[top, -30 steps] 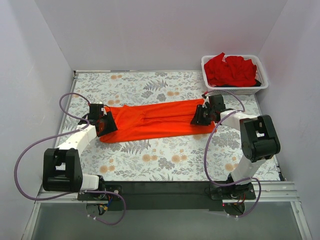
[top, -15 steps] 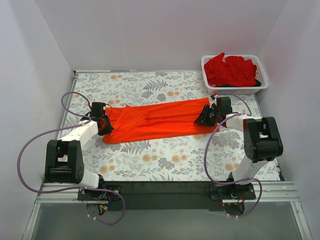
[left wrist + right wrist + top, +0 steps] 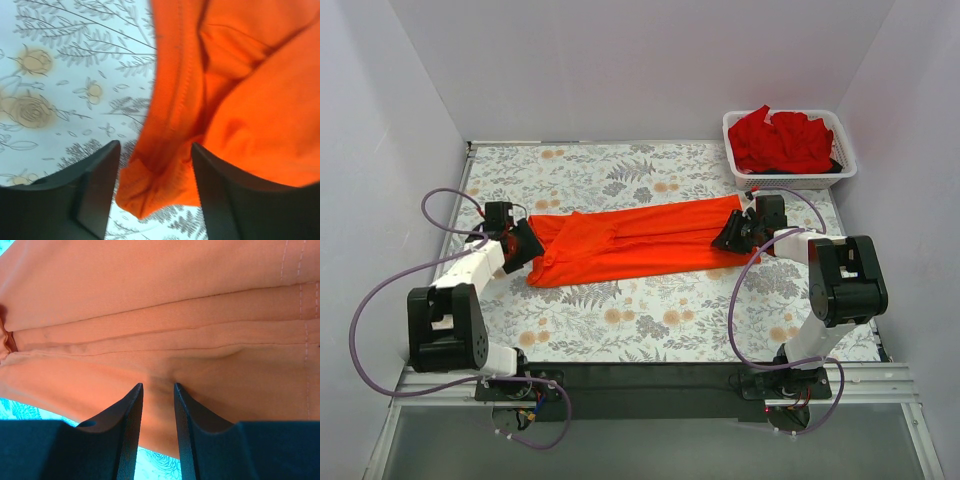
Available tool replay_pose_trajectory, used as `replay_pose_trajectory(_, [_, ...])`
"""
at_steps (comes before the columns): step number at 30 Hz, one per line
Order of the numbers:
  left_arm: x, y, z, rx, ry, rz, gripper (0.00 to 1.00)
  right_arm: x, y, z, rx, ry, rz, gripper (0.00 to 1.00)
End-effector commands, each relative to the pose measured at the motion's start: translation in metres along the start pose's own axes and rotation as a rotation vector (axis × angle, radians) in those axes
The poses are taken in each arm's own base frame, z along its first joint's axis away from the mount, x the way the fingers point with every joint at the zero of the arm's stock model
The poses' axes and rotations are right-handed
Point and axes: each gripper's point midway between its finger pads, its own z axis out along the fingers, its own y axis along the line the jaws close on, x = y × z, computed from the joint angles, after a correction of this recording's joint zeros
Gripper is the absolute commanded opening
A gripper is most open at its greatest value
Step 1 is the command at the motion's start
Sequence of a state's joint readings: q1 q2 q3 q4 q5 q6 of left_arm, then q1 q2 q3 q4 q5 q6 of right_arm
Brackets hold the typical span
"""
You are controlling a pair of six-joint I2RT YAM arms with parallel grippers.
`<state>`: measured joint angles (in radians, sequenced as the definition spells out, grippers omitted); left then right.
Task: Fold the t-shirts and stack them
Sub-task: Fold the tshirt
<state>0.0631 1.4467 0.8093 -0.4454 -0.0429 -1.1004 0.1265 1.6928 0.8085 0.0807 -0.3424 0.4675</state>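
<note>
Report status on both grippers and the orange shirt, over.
Left gripper open, edge of bright orange-red cloth t-shirt between its fingers. Right gripper partly open at its other end. White plastic mesh basket stands apart.

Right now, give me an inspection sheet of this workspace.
Surface: floral-patterned table, flat.
Job's things: bright orange-red cloth t-shirt spread lengthwise between the arms; deeper red shirts heaped in white plastic mesh basket, far right corner.
Clutter: nothing seen.
Grippers: left gripper open around the t-shirt's corner; right gripper partly open at its other end.
Cables: purple cables loop beside both arms.
Surroundings: plain white walls.
</note>
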Motion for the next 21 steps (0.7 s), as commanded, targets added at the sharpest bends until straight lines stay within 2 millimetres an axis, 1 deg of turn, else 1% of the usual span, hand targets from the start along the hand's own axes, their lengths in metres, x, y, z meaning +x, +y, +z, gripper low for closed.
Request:
replay_pose_trajectory(1, [-0.011,-0.025,-0.033,0.138,-0.066,-0.038,0.6,0.015,-0.028,-0.004,0.108,0.032,0.008,0.39])
replay_pose_trajectory(3, [-0.006,-0.024,-0.04,0.154,-0.078,-0.045,0.6,0.015,-0.026,-0.004,0.104,0.031,0.005,0.39])
replay_pose_trajectory(4, [-0.008,-0.027,-0.05,0.183,-0.105,-0.048,0.6,0.014,-0.026,-0.005,0.101,0.029,0.005,0.38])
replay_pose_trajectory(5, [-0.002,-0.025,-0.052,0.186,-0.104,-0.046,0.6,0.014,-0.025,-0.004,0.099,0.031,0.002,0.39])
replay_pose_trajectory(7, [-0.001,-0.026,-0.057,0.195,-0.133,-0.02,0.61,0.013,-0.024,-0.004,0.092,0.031,0.004,0.38])
replay_pose_trajectory(8, [0.0,-0.025,-0.056,0.198,-0.139,0.029,0.61,0.014,-0.024,-0.003,0.091,0.033,0.004,0.39])
replay_pose_trajectory(9, [0.003,-0.025,-0.054,0.191,-0.131,0.035,0.62,0.013,-0.024,-0.004,0.093,0.03,-0.001,0.38])
replay_pose_trajectory(11, [0.004,-0.031,-0.053,0.208,-0.118,0.076,0.62,0.01,-0.027,-0.004,0.11,0.021,-0.008,0.38])
replay_pose_trajectory(12, [0.002,-0.031,-0.051,0.201,-0.12,0.082,0.62,0.009,-0.028,-0.004,0.114,0.017,-0.008,0.38])
replay_pose_trajectory(13, [0.008,-0.041,-0.05,0.216,-0.107,0.115,0.61,0.006,-0.032,-0.005,0.123,0.011,0.002,0.38])
replay_pose_trajectory(17, [0.022,-0.047,-0.037,0.223,-0.035,0.136,0.59,0.002,-0.043,-0.007,0.137,0.003,0.03,0.38])
replay_pose_trajectory(21, [0.033,-0.055,-0.035,0.248,0.005,0.15,0.58,0.002,-0.051,-0.009,0.159,-0.003,0.046,0.38])
